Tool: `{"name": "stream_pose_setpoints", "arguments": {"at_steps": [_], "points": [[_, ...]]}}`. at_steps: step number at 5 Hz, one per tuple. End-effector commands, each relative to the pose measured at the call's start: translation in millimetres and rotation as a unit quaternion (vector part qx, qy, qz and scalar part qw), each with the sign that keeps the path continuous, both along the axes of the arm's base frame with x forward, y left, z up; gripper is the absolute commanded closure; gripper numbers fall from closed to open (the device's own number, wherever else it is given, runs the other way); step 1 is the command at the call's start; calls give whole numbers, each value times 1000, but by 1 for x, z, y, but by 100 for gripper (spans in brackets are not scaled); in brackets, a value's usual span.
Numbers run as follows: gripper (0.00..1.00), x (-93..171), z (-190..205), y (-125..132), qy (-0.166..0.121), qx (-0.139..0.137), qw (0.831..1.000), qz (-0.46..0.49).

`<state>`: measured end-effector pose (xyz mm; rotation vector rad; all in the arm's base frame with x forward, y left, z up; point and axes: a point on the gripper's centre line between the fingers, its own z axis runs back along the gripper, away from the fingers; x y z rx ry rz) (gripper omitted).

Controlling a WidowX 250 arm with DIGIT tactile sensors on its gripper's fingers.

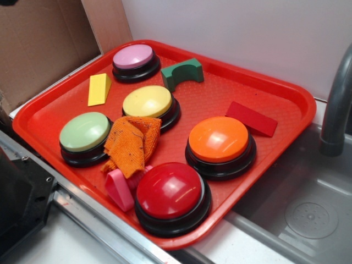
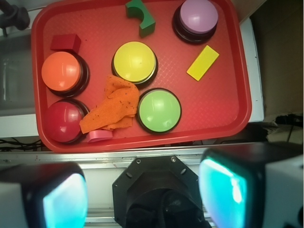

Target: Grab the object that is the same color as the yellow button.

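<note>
In the wrist view the gripper point(image 2: 142, 194) hangs well above the red plastic tray point(image 2: 237, 71), fingers spread wide apart and holding nothing. Nearest lie the light green dome button point(image 1: 85, 132) and crumpled orange cloth point(image 1: 131, 143). Beyond them sits the round pale-yellow dome button point(image 1: 147, 102). The small yellow wedge block point(image 1: 99, 89) rests on the tray just right of it, apart from everything.

I count 5 dome buttons point(image 1: 147, 102), 4 blocks point(image 1: 99, 89), 1 orange cloth point(image 1: 131, 143), all on 1 red tray point(image 1: 275, 88).
</note>
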<state>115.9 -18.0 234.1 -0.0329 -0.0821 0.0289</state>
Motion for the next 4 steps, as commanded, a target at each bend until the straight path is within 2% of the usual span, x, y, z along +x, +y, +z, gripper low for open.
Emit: {"name": "stream_pose_setpoints", "arguments": {"at_steps": [1,2,3,4], "points": [[0,0,0,0,0,0,1000,0],[0,20,-35,9,-17,11,994,106],[0,34,-56,21,-22,1,984,178],[0,60,-95,45,-40,22,964,262]]}}
